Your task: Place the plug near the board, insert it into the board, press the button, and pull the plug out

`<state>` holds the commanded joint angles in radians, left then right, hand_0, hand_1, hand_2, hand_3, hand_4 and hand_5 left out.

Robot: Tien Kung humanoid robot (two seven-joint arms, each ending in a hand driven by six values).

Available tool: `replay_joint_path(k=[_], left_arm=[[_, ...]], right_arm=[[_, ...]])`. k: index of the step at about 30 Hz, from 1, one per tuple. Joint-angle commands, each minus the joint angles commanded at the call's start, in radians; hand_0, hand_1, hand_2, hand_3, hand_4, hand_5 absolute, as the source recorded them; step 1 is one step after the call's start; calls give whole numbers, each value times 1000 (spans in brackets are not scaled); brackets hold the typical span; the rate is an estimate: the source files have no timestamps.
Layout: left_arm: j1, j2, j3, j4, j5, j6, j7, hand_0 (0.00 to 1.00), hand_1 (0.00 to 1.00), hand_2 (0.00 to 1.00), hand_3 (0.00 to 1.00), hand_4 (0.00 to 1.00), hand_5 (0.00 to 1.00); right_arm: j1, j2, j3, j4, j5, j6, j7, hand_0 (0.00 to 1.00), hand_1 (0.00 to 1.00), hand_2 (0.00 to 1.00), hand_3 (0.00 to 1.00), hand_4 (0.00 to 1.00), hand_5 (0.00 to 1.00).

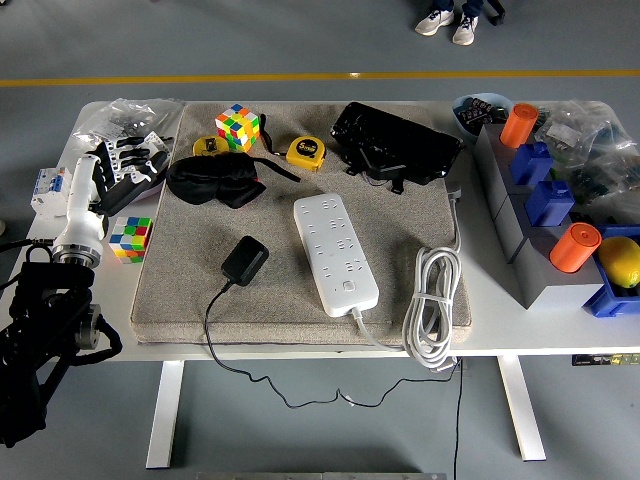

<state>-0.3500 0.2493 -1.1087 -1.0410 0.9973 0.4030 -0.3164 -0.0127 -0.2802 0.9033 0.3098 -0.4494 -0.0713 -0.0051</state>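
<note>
The black plug adapter [244, 260] lies on the grey mat [190, 290], a little left of the white power strip [335, 250], with its thin black cord trailing off the front edge. The strip lies lengthwise in the mat's middle, its button end [347, 288] nearest me. My left hand [128, 165] is raised at the table's left edge, well left and behind the plug, fingers spread and empty. The right arm is out of view.
A black eye mask [214, 180], Rubik's cube [238, 126], yellow tape measure [305, 152] and black pouch [395, 142] lie at the mat's back. A coiled white cable [432, 300] lies right of the strip. A small cube [130, 238] sits left; grey boxes with blue blocks and orange cylinders [575, 247] on them stand right.
</note>
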Motion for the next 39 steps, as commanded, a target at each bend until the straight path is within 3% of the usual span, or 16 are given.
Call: replay_joint_path(k=[18,39], left_arm=[[16,-5,-21,-3,-12,-12,-12,433,567,570,592,866,354],[35,2,-139,1,-17,-17,-13,432,569,572,591,856,353]], right_arm=[[-9,2,3,0,2,-2,2,665,684,679,579,998,568],[-11,3,10,1,-1,-2,2,664,684,679,579,998,568]])
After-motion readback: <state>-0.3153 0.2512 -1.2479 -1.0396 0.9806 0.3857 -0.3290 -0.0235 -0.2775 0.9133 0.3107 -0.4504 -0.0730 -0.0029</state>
